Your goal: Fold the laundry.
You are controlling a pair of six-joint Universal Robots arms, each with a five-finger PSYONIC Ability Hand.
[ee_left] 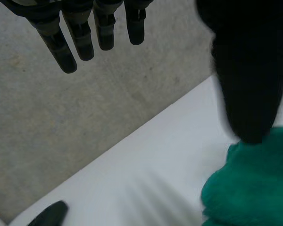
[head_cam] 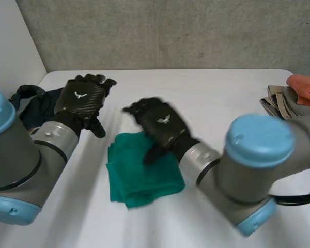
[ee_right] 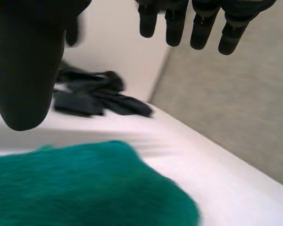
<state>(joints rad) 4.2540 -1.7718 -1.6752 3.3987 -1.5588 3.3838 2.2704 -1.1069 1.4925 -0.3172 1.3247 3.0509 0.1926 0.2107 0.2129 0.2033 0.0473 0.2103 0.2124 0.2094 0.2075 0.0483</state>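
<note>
White table [head_cam: 222, 88] holds the folded green towel [head_cam: 139, 181] at lower centre; right hand [head_cam: 163, 126] over its upper edge and left hand [head_cam: 82, 98] at upper left hang slack, empty. Best to square the edges before pressing.

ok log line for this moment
left hand open by dark garment | right hand open over folded green cloth | neither holds cloth

I saw the white desk [head_cam: 222, 93] carrying a folded green cloth [head_cam: 139, 181] near its middle. A dark garment [head_cam: 37, 106] lay well left of that cloth, and a beige bundle [head_cam: 279, 101] well right.
</note>
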